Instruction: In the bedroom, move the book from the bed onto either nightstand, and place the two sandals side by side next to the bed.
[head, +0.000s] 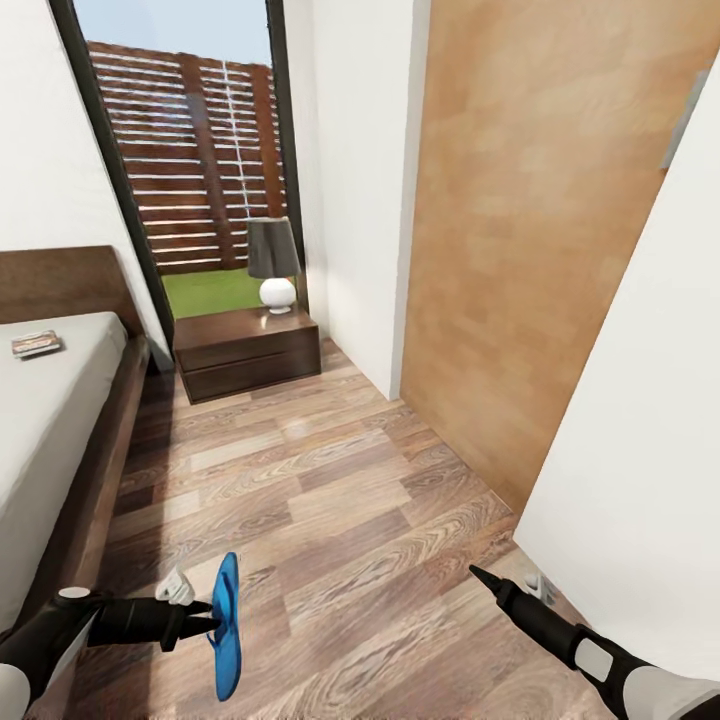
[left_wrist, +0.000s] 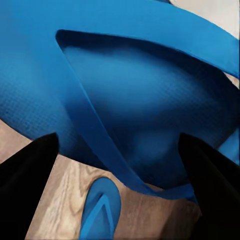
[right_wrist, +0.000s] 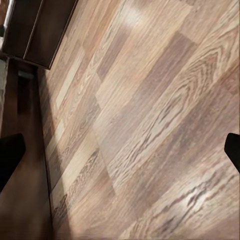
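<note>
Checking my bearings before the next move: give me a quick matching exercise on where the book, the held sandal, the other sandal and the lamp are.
1 book
2 held sandal
3 other sandal
4 lamp

A on the nightstand
B on the floor
C on the bed
D in the left gripper

Pairs: 1-C, 2-D, 3-B, 4-A

1. The head view looks forward and down from high up, over the plank floor (head: 330, 500) towards the nightstand (head: 247, 352) and window (head: 190, 150).
2. The left wrist view sits very close against a blue sandal (left_wrist: 125, 95), floor beyond.
3. The right wrist view faces down at the same floor, near the bed frame (right_wrist: 25, 200).
</note>
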